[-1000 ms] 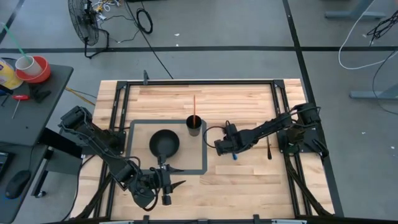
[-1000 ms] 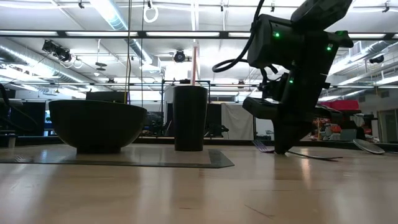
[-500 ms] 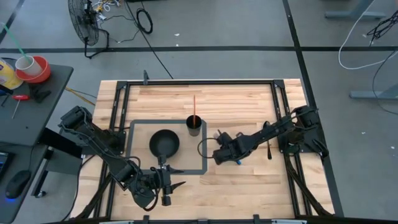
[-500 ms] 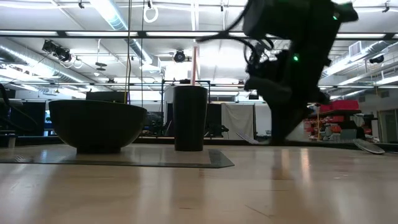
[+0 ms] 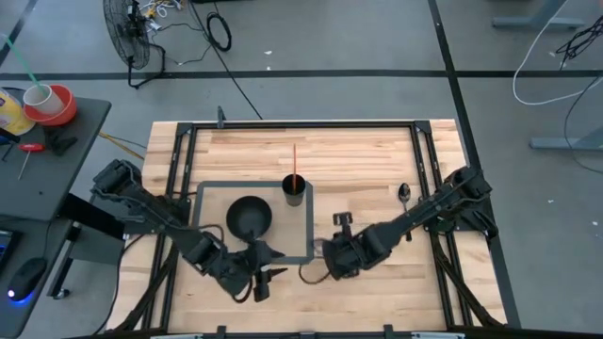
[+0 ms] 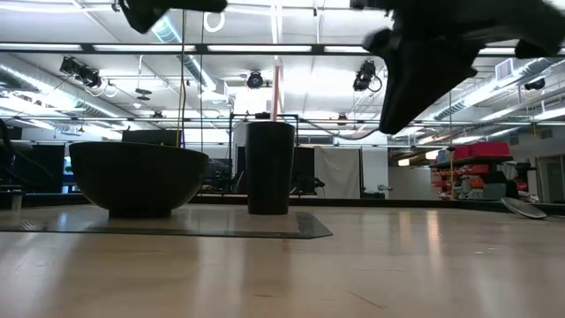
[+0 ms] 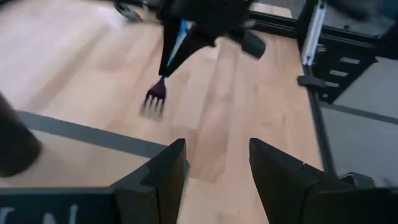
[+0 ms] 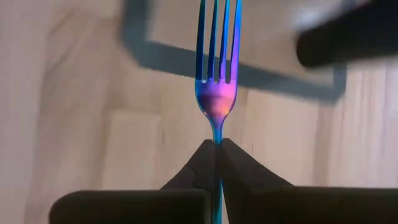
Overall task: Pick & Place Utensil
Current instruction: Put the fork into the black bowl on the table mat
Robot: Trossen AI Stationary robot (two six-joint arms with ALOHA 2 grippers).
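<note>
Pinching the iridescent fork [image 8: 216,74] by its neck, right gripper [image 8: 216,152] closed tight, tines projecting straight ahead past the fingertips, lifted above the bench [image 5: 377,160] just right of the grey taped square [image 5: 308,226]. Waiting nearby at the square's front edge, left gripper [image 7: 214,171] empty, fingers spread. Standing inside the square: black bowl [image 5: 249,217] and black cup [image 5: 295,189].
</note>
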